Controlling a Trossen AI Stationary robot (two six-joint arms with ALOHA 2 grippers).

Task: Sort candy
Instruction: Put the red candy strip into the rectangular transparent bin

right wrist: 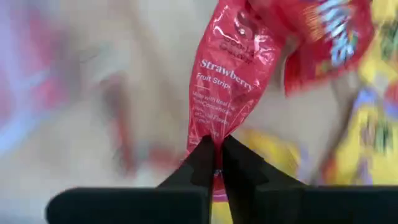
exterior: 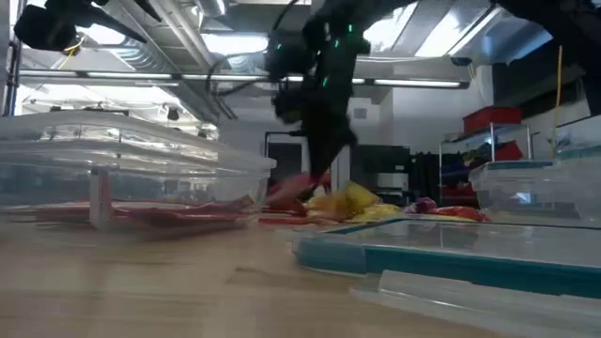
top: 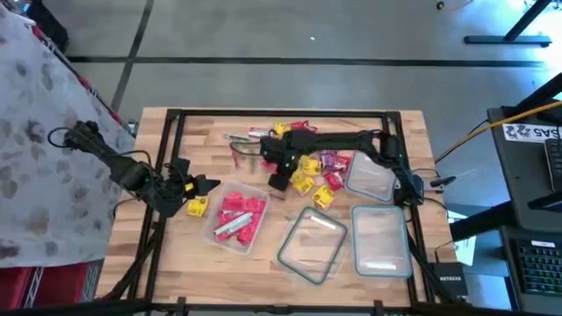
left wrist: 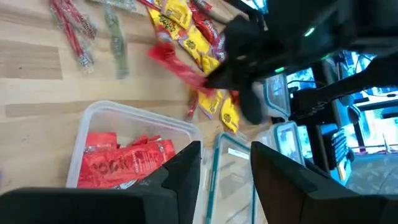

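The right gripper (right wrist: pixel 216 163) pinches a red strawberry strip packet (right wrist: pixel 229 81) only by its lower end, so the hold is thin. The packet hangs long and loose beyond the jaws, and I judge it can slip out or swing on the way to the container w/ red pieces (top: pixel 213 230). It can also catch on the yellow and red wrappers of the candy pile (top: pixel 309 168), which lie just beside it, and drag one along.

The right arm reaches from the table's right side across to the middle, over the pile, wrist turned down, jaws closed on the packet.

The left gripper (left wrist: pixel 225 167) waits at the left side, near the container w/ red pieces, fingers apart w/ nothing between. A yellow piece (top: pixel 197 206) lies on the wood just beside it. If the right arm comes to this container, the two arms are close, so contact is possible.

A loose lid and an empty container are at the front right, and one more by the right arm.
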